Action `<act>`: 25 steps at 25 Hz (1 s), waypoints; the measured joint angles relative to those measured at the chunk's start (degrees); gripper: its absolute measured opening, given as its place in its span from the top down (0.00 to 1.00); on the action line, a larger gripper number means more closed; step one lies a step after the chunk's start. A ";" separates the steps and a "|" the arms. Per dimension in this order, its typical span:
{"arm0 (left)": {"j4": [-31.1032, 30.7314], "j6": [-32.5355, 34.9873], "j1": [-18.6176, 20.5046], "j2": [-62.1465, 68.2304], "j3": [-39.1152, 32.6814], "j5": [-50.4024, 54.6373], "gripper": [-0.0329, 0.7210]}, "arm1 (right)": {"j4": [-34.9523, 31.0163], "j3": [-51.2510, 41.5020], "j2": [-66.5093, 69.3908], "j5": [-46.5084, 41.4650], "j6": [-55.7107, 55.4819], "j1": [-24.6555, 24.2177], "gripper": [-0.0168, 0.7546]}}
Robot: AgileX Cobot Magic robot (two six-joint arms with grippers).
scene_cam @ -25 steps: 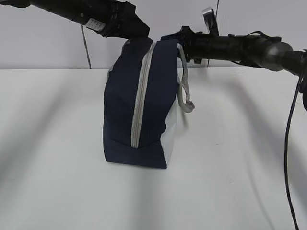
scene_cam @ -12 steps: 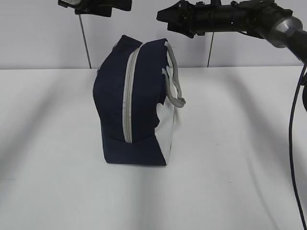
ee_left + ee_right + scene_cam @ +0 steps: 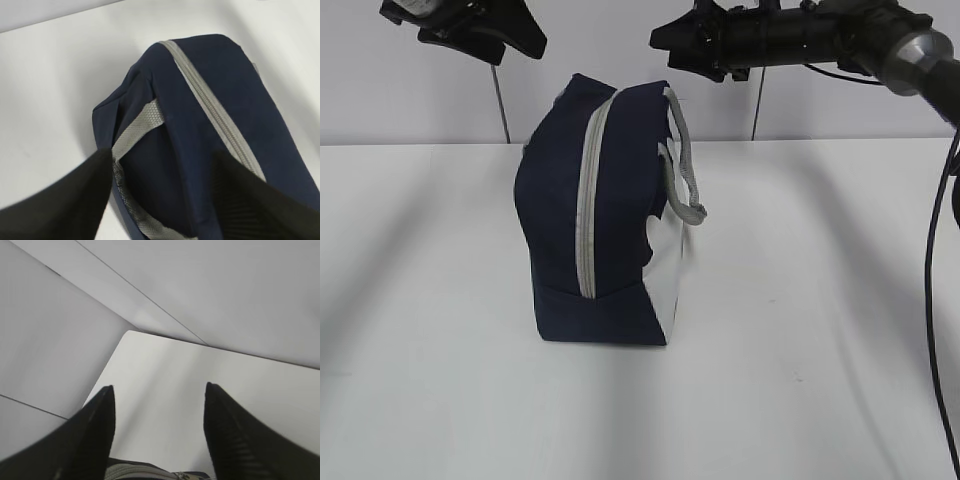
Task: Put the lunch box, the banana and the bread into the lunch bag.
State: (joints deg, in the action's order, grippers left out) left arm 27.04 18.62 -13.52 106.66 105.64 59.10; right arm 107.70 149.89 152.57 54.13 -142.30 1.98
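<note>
The navy lunch bag [image 3: 620, 230] stands on end on the white table [image 3: 800, 320], its grey zipper [image 3: 587, 200] shut and a grey handle [image 3: 685, 180] hanging on its right side. My left gripper [image 3: 515, 38] hangs open above and left of the bag. In the left wrist view its fingers [image 3: 75, 195] straddle the bag [image 3: 200, 130] from above without touching it. My right gripper [image 3: 668, 40] is open above the bag's top right, and in the right wrist view it [image 3: 159, 386] holds nothing. The lunch box, the banana and the bread are out of view.
A black cable [image 3: 928, 300] hangs down the right side of the exterior view. A pale wall [image 3: 840, 110] rises behind the table's far edge. In the right wrist view a sliver of the bag's zipper [image 3: 150, 473] shows below the fingers.
Both grippers were at the bag's top a second ago and have lifted off it. The left one moved up and left. The bag settled and now stands alone.
</note>
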 joint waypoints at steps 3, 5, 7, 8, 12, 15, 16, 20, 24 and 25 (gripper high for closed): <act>-0.06 -0.53 0.00 -1.16 0.00 0.92 0.39 | 0.00 0.03 -1.05 -0.56 -0.52 0.04 0.49; -0.93 -1.84 0.00 -1.72 0.00 2.33 0.39 | 0.00 0.03 -1.58 -0.43 -0.74 0.04 0.53; -2.79 -3.35 0.00 -2.54 0.00 3.58 0.39 | 0.00 0.13 -1.71 0.18 -1.47 0.13 0.58; -4.07 -4.07 0.00 -2.95 0.00 4.01 0.40 | 0.00 0.13 -1.71 0.55 -1.95 0.13 0.61; -7.54 -5.49 0.00 -4.65 0.00 5.18 0.42 | 0.00 0.13 -1.71 3.95 -6.42 0.13 0.78; -7.83 -5.69 0.00 -5.19 0.00 6.59 0.43 | 0.00 0.13 -1.81 8.21 -8.38 0.13 0.94; -7.92 -5.69 0.00 -5.19 0.00 7.01 0.43 | 0.00 0.13 -1.92 9.47 -8.07 0.13 0.97; -8.37 -5.84 0.00 -5.19 0.00 7.24 0.43 | 0.00 0.13 -2.73 12.66 -3.73 0.13 1.00; -8.49 -5.84 0.00 -5.19 0.00 7.24 0.44 | 0.00 0.13 -3.11 13.29 -1.86 0.13 1.00; -8.55 -5.84 0.00 -5.19 0.00 7.24 0.44 | 0.00 0.13 -3.11 14.32 -1.97 0.13 1.00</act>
State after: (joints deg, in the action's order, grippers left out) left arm 18.49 12.78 -13.52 101.46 105.64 66.34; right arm 107.70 150.02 149.46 68.46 -144.26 2.11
